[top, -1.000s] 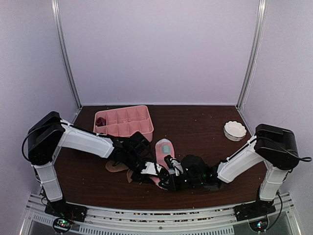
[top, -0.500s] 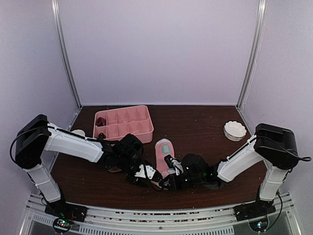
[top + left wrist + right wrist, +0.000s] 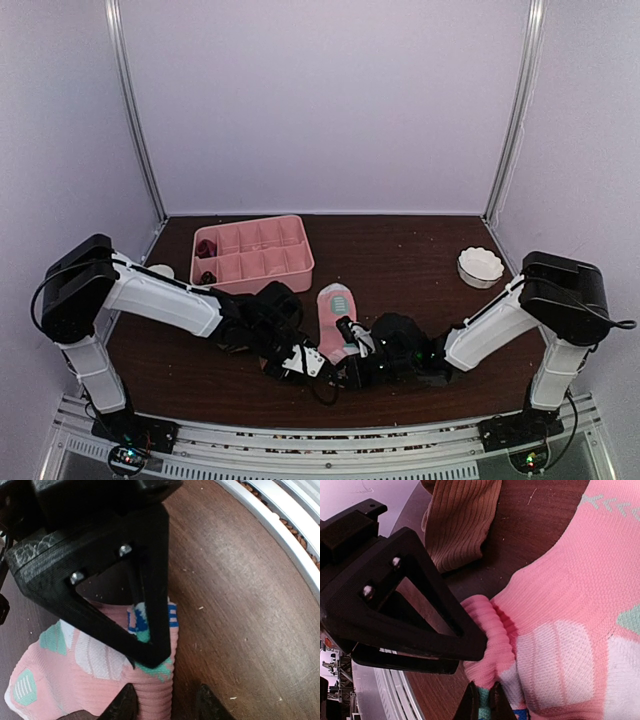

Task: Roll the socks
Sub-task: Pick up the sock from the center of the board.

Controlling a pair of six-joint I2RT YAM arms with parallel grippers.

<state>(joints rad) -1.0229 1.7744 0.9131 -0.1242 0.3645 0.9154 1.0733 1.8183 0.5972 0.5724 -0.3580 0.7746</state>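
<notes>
I can read no text, number or brand on any of my feeds. The pink sock (image 3: pixel 560 580) bears only woven patches, stripes and chevrons, no letters.

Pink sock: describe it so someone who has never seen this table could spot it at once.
On the dark brown table, look towards the front edge, just right of the pink divided tray. The pink sock lies there. Unlike the plain ribbed tan sock beside it, it carries white and mint-green patches.
</notes>
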